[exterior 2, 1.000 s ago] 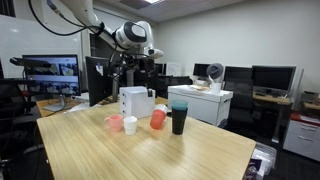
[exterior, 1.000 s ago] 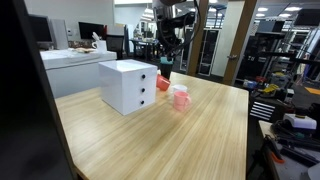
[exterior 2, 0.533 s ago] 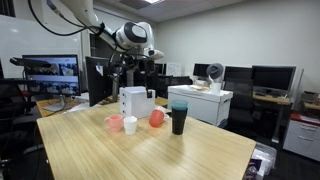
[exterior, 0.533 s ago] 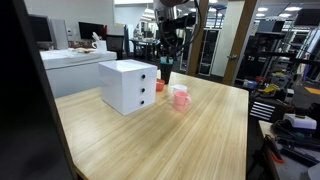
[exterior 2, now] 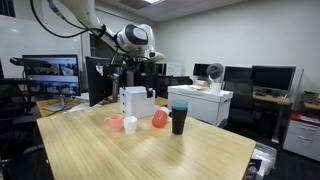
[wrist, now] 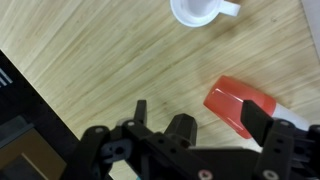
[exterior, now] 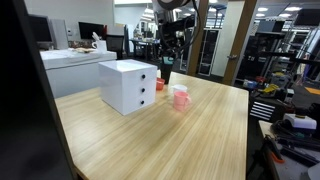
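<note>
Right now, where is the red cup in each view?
Exterior view: red cup at the table's far end, beside the white drawer box.
Exterior view: mid-table, just left of the dark tumbler.
Wrist view: lower right, lying on its side.
Shared landmark: the wooden table.

There are four cups, a pink cup (exterior 2: pixel 114 123), a white cup (exterior 2: pixel 130 125), a red cup (exterior 2: pixel 159 118) and a black cup (exterior 2: pixel 179 120), and one drawer box (exterior 2: pixel 136 102).

Even overhead light is shining softly off the table (exterior: pixel 190 135); the gripper (wrist: pixel 200 115) is showing dark and blurred.
</note>
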Available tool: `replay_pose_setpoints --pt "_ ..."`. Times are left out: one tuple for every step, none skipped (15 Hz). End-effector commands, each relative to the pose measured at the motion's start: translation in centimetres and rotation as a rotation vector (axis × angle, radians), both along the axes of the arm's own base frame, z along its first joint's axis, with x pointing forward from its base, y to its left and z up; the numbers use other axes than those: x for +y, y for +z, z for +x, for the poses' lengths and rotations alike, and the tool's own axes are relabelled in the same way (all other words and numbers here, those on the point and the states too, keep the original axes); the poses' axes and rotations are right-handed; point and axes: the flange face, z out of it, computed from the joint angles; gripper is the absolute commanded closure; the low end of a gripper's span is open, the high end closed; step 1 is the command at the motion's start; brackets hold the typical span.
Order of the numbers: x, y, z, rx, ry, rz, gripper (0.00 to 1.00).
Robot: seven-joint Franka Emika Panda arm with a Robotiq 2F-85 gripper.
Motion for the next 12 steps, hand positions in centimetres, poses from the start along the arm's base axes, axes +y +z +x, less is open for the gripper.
replay_pose_setpoints --pt "-0.6 -0.5 0.8 0.005 0.020 0.004 0.00" --pt "-0.6 -0.8 1.1 0.006 0.019 0.003 0.00" --pt "-0.7 -1.0 1.4 0.007 0.017 0.001 0.00" --pt "-0.7 -1.1 1.7 0.006 0.013 0.000 0.00" --pt "-0.9 -1.3 2.2 0.001 0.004 -0.003 0.00" --pt "-1.0 -1.4 2.5 -0.001 -0.002 -0.007 0.00" --pt "-1.1 -1.4 3.0 -0.010 -0.010 -0.012 0.00" --pt "-1.2 -1.4 3.4 -0.017 -0.019 -0.013 0.00" --pt "-1.3 -1.3 3.9 -0.025 -0.027 -0.015 0.00" --pt "-1.4 -1.3 4.3 -0.034 -0.032 -0.017 0.00" --pt "-1.4 -1.3 4.8 -0.042 -0.036 -0.017 0.00" --pt "-1.4 -1.3 5.4 -0.055 -0.038 -0.016 0.00"
